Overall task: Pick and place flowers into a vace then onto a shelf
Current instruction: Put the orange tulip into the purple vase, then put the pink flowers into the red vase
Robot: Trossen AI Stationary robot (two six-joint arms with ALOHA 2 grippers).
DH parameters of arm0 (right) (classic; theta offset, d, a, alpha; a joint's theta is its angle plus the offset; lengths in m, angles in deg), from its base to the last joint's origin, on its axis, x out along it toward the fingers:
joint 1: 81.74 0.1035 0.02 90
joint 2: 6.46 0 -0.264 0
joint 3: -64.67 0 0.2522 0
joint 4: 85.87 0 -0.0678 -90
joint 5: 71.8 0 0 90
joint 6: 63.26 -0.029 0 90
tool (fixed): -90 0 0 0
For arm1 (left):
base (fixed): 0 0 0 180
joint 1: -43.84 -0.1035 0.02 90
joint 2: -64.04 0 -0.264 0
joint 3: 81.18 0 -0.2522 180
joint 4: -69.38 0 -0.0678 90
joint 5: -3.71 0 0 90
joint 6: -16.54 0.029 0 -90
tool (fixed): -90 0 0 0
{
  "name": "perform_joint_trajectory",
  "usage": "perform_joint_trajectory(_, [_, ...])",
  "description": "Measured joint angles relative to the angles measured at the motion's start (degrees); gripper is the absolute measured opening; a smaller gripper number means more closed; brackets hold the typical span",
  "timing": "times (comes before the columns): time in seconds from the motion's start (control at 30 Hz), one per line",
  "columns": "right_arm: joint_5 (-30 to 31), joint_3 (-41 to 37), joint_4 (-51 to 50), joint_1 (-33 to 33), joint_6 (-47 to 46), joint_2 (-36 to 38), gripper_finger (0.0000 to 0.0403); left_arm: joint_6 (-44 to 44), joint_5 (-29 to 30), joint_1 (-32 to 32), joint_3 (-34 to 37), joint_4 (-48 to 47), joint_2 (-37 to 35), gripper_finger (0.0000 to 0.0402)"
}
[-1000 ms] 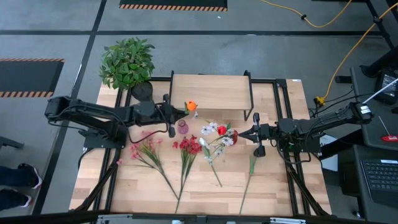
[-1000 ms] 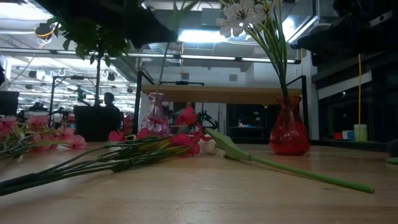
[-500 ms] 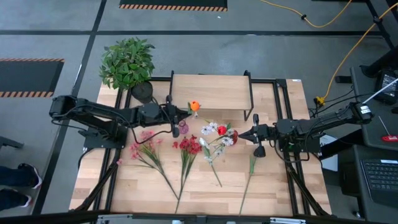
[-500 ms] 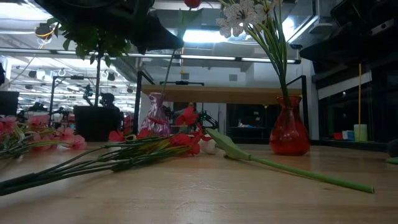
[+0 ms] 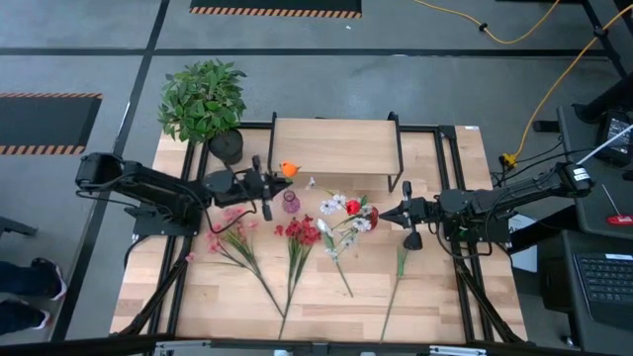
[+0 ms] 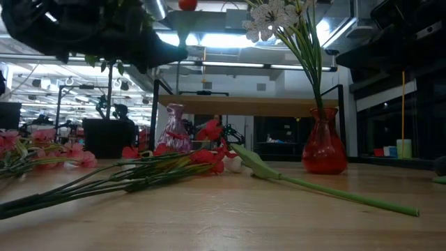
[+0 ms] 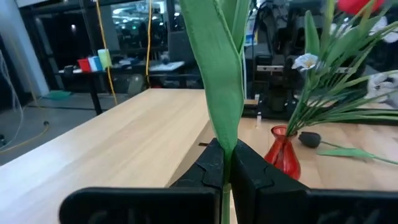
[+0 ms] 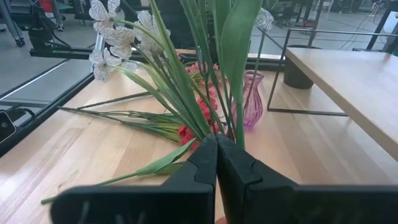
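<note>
Evidently mid-insertion, the left gripper [image 5: 267,184], clamped on an orange flower [image 5: 288,169], must lower its stem into the pink vase [image 5: 291,202] (right gripper [image 5: 389,215] pinches the red vase's [image 6: 323,150] stems).

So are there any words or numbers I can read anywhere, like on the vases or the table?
None: no words or numbers can be read in any view.
The red vase, the pink vase and the shelf are plain.
The keyboard beside the table has keys too small to read.
</note>
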Motion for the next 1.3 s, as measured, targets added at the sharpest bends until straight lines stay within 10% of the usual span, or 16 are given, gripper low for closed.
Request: perform_joint_trajectory(1.3, [0.0,0.0,0.1,0.0,-1.9,0.0,0.0012,-3.6,7.3,2.3,0.5,-15.2,-6.9,0.0177])
